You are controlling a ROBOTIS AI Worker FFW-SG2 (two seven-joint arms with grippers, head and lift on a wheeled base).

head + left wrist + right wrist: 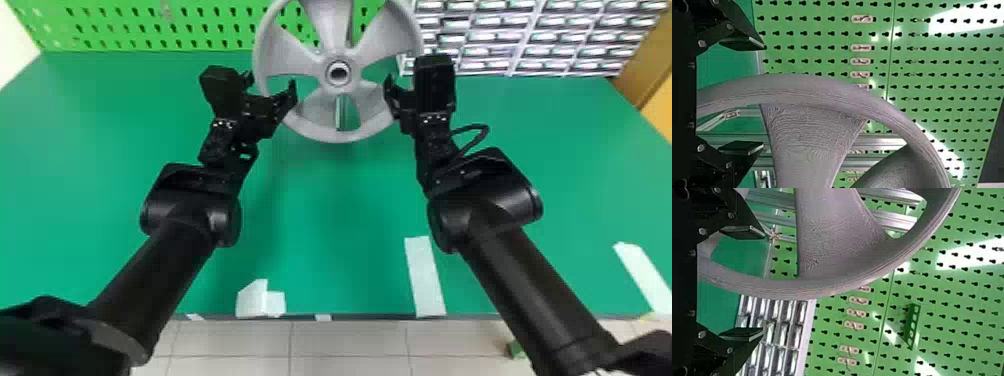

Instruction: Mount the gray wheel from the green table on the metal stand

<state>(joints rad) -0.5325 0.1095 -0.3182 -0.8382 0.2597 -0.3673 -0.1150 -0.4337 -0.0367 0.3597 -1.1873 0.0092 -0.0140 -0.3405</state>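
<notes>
Gray wheel: we see the gray wheel (342, 135) upright over the far part of the green table (340, 225), its hub (339, 73) facing the head camera.
Metal stand: we find bars of the metal stand (883, 141) behind the spokes; whether the hub is seated on it, we cannot tell.
Left gripper: the fingers of the left gripper (763, 94) are spread, with the rim running between them, apart from both.
Right gripper: the right gripper (764, 284) mirrors this on the opposite side, fingers spread about the rim without pinching it.
Step in hand: since neither side is clamped, we judge the wheel to be borne by the stand, the mounting all but complete and the release under way.
Hazard at the hub: were the wheel only partly seated, we would expect it to tip or slide off, there being no grip to catch it.
Hazard at the rim: a sideways or uneven withdrawal could hook a finger on rim or spoke, turning the wheel or dragging it outward; we would advise backing both grippers straight away.
</notes>
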